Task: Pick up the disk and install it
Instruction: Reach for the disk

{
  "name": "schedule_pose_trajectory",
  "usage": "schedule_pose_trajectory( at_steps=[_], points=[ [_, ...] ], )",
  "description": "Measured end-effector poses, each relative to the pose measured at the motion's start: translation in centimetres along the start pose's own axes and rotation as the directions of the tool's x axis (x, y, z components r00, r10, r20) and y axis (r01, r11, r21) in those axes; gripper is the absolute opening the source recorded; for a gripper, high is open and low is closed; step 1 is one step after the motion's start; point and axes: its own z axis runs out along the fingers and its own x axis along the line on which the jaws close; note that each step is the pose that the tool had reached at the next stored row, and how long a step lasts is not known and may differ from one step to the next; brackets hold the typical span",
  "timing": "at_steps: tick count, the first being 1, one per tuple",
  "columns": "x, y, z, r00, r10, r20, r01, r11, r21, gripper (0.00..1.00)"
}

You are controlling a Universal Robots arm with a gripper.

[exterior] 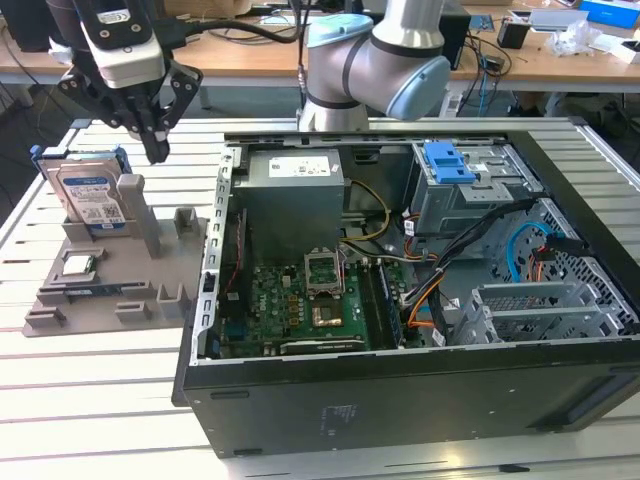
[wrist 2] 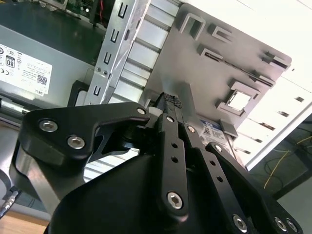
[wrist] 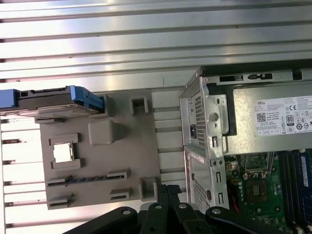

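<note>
Two fingers [exterior: 156, 140], closed on nothing, hover near the upright disk [exterior: 90, 197] in its grey holder [exterior: 100, 292].

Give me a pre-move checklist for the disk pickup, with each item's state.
1. Disk upright in its slot on the tray: ok.
2. Pincer empty: ok.
3. Pincer open: not ok, it is shut.
4. Pincer above the disk: not ok, it hangs off to the exterior view's right of it.
5. Bay in the cage free: cannot tell.
</note>
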Motion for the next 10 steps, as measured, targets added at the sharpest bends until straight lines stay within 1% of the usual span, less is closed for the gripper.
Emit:
schedule_pose_trajectory(
  at_steps=[6, 9, 10],
  points=[
    [0.91, -0.07, -0.02, 1.0000, 0.000, 0.0000, 0.000, 1.0000, 0.0000, 0.10],
    [1.52, -0.11, -0.04, 1.0000, 0.000, 0.0000, 0.000, 1.0000, 0.0000, 0.10],
    [1.85, -0.14, -0.05, 1.0000, 0.000, 0.0000, 0.000, 1.0000, 0.0000, 0.10]
  ],
)
